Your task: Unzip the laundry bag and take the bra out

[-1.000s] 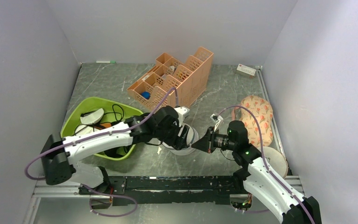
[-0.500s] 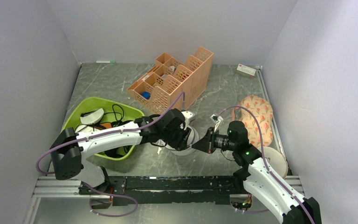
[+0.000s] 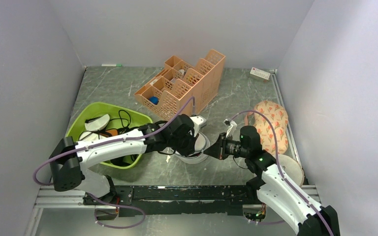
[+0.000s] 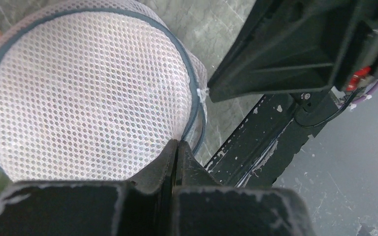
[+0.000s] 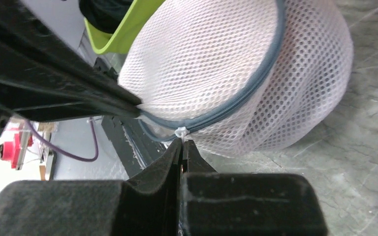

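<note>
- The left gripper (image 4: 176, 147) has closed since the earlier frame and now pinches the laundry bag (image 4: 83, 93) at its rim. The bag is a round drum of white honeycomb mesh with grey piping, centre frame overhead.
- The right gripper (image 5: 183, 145) is clamped on the white zip pull (image 5: 180, 132).

Left arm (image 3: 113, 146) and right arm (image 3: 275, 179) flank the laundry bag (image 3: 197, 157); orange organizer (image 3: 182, 83) stands behind.

The left gripper (image 4: 176, 145), open a moment ago, now pinches shut on the laundry bag's (image 4: 88, 93) rim. Its arm has barely moved.
</note>
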{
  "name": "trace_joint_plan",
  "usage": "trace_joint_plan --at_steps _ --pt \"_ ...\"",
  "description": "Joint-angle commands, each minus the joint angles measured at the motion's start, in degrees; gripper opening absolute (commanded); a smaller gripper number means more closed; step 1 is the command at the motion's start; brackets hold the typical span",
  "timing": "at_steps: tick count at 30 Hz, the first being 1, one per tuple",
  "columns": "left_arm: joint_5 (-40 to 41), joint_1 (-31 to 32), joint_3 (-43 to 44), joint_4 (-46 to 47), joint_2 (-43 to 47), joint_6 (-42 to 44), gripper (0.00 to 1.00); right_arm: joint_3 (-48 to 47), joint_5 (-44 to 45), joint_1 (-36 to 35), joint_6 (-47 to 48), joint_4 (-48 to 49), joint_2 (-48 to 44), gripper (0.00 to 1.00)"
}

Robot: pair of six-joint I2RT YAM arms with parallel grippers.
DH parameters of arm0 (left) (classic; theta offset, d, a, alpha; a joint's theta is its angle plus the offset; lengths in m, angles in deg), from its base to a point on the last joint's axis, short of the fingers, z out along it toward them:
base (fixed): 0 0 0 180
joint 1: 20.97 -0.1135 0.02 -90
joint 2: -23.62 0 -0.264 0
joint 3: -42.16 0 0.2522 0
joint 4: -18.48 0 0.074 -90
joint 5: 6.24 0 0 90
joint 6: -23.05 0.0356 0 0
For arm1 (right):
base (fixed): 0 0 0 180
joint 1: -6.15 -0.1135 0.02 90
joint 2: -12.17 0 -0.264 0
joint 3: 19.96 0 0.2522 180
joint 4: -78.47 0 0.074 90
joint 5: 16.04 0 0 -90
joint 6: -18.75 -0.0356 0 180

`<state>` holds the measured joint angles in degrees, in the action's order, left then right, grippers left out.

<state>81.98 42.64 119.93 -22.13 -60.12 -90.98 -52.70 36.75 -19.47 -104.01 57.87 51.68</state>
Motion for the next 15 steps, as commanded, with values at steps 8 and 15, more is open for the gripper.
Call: trace_joint_plan --at_steps 8,15 --pt "2.3 2.6 -0.4 -1.2 6.1 2.1 0.07 -6.8 16.0 1.0 1.1 -3.2 6.3 0.0" --pt "4.4 3.3 -1.6 -2.1 7.7 0.5 0.07 -9.1 12.3 7.4 4.6 0.2 12.4 0.0"
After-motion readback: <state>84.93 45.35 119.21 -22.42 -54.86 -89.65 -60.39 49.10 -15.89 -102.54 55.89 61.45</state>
